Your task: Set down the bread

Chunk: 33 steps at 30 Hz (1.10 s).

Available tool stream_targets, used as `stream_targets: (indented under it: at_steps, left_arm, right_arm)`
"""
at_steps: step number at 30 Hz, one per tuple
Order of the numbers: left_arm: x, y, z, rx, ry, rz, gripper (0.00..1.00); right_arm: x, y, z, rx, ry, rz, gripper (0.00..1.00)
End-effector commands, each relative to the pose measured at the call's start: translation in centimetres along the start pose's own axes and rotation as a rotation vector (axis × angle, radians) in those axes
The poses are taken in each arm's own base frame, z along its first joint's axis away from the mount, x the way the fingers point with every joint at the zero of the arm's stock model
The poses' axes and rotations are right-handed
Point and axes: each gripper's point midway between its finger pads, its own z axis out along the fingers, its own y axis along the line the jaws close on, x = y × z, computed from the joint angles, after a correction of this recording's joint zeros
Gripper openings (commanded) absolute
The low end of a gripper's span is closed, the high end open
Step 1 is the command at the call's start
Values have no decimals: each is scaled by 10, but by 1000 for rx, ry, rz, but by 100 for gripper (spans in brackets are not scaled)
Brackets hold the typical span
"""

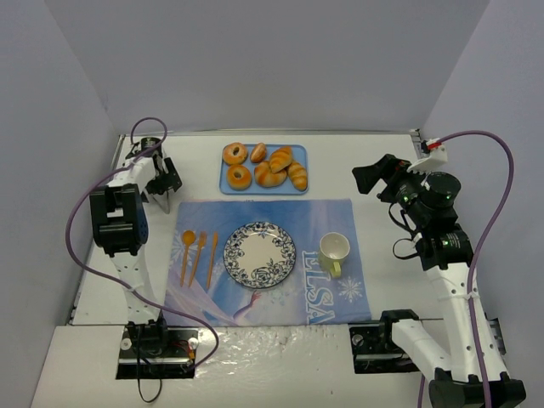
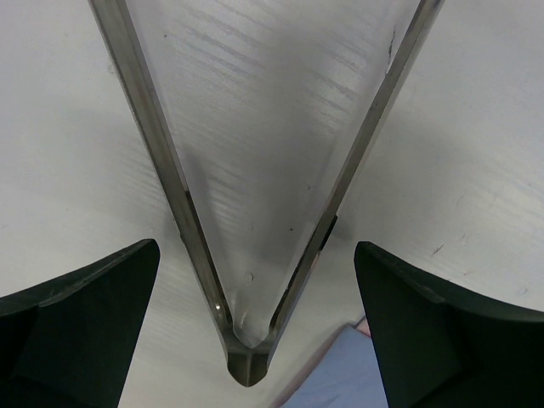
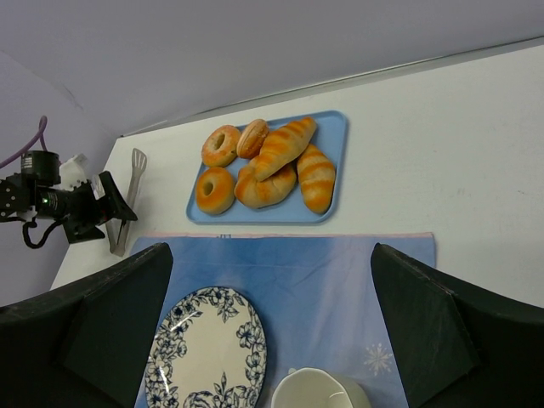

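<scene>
Several breads, rolls (image 1: 276, 166) and doughnuts (image 1: 238, 176), lie on a blue tray (image 1: 255, 191) at the back of the table; the right wrist view shows them too (image 3: 272, 153). A blue-patterned plate (image 1: 259, 253) sits empty on the blue placemat (image 1: 327, 217). Metal tongs (image 1: 166, 202) lie on the table left of the mat. My left gripper (image 1: 161, 183) is open and low over the tongs (image 2: 170, 170), with a finger on each side of their hinge end. My right gripper (image 1: 367, 178) is open and empty, held high right of the tray.
A pale yellow cup (image 1: 333, 252) stands on the mat right of the plate. Orange cutlery (image 1: 197, 251) lies left of the plate. White walls close in the back and both sides.
</scene>
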Motion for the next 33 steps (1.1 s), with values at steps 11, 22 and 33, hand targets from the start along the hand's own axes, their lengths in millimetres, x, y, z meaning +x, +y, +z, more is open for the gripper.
stream_targets:
  at_steps: [11,22,33]
  left_arm:
    - [-24,9,-3,-7,-39,-69,96]
    - [-10,3,15,42,33,-81,77]
    - [-14,-4,2,85,27,-86,21]
  right_arm:
    - [-10,11,4,-62,-50,-31,100]
    - [-12,14,1,-71,-60,-32,100]
    - [-17,19,-7,-83,-80,-28,100]
